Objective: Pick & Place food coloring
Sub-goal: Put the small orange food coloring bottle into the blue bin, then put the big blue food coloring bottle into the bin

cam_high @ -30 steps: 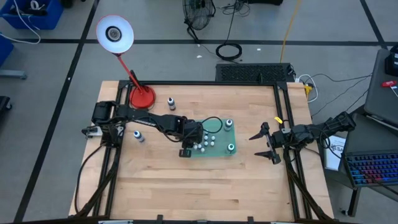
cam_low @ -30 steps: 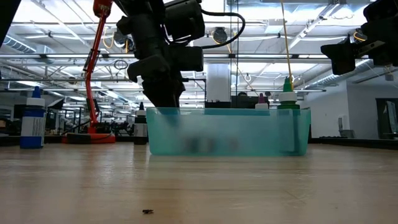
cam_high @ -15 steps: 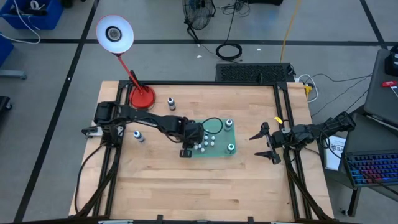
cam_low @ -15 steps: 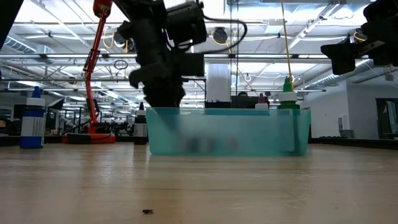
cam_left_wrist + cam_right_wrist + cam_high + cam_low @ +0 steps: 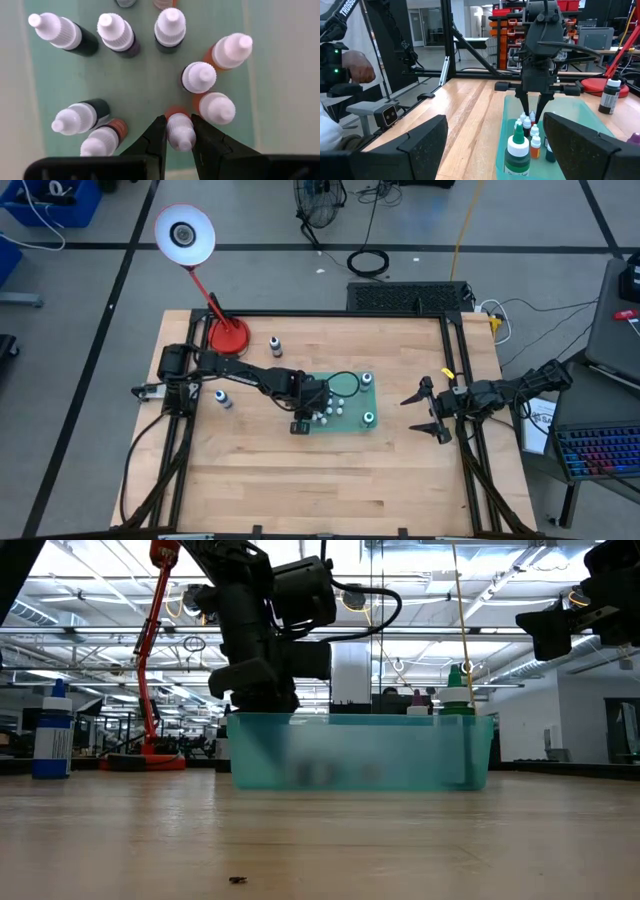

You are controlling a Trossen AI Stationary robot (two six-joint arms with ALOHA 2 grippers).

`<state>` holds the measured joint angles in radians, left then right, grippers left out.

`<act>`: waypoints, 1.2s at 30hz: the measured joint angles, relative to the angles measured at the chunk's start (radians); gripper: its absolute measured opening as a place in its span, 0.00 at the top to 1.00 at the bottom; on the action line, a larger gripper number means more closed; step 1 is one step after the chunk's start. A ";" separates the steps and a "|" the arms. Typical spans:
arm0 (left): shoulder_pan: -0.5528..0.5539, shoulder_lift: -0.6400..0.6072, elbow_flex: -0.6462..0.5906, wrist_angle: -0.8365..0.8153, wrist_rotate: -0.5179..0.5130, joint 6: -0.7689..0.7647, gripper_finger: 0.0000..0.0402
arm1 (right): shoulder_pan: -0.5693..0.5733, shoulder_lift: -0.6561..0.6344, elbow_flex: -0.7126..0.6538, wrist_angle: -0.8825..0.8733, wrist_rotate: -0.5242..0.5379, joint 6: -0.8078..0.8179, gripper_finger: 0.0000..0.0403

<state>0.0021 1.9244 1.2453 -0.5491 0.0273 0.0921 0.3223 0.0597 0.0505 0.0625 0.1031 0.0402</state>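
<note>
One tiny bottle (image 5: 181, 131) sits between your left gripper's (image 5: 179, 134) fingers right now, white cap up, orange-red body below, and the jaws look closed on its neck, or all but. It stands at the edge of the green tray (image 5: 352, 418), mid-table, with the rest of the food coloring crowded around it.

Expect almost no weight here. It's a small, stiff plastic dropper bottle, and I'd judge the smooth round body slippery and easy to tip. Your hold just under the cap seems the right place: the shoulder there should stop it sliding down through the pads.

Watch the neighbours. Another white-capped bottle (image 5: 216, 108) is just beside your right-hand finger, nearly touching it, and a pair (image 5: 95, 140) leans close to the other finger. A crooked lift could knock any of them over, so a straight pull looks safest.

Outside the tray, two darker bottles stand on the bare table: one (image 5: 275, 345) near the red lamp base (image 5: 229, 337), one (image 5: 221, 396) beside the left arm. One green-capped and one purple-capped bottle hold the tray's far end.

Your right gripper (image 5: 424, 409) waits well apart at the right table edge, fingers spread wide, holding nothing. A person's hand (image 5: 357, 66) shows beyond the table, off the work area.
</note>
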 joint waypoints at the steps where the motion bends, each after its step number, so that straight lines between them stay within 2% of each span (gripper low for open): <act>1: 0.000 0.000 0.000 0.000 0.001 0.000 0.83 | 0.000 0.000 0.000 0.000 0.000 0.000 0.22; 8: -0.001 0.001 -0.002 0.000 0.000 -0.023 0.63 | 0.000 0.000 0.000 0.000 0.000 0.000 0.22; 12: -0.003 0.001 -0.002 0.001 -0.001 -0.021 0.57 | 0.000 0.000 0.000 0.000 0.000 0.000 0.22; 26: -0.004 -0.009 0.006 -0.005 -0.001 -0.024 0.55 | 0.000 0.000 0.000 0.000 0.000 0.000 0.22; 36: -0.003 -0.009 0.106 -0.118 -0.001 -0.029 0.55 | 0.000 0.000 0.000 0.000 0.000 0.000 0.22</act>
<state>-0.0013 1.9152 1.3516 -0.6676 0.0265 0.0632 0.3222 0.0593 0.0505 0.0628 0.1032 0.0402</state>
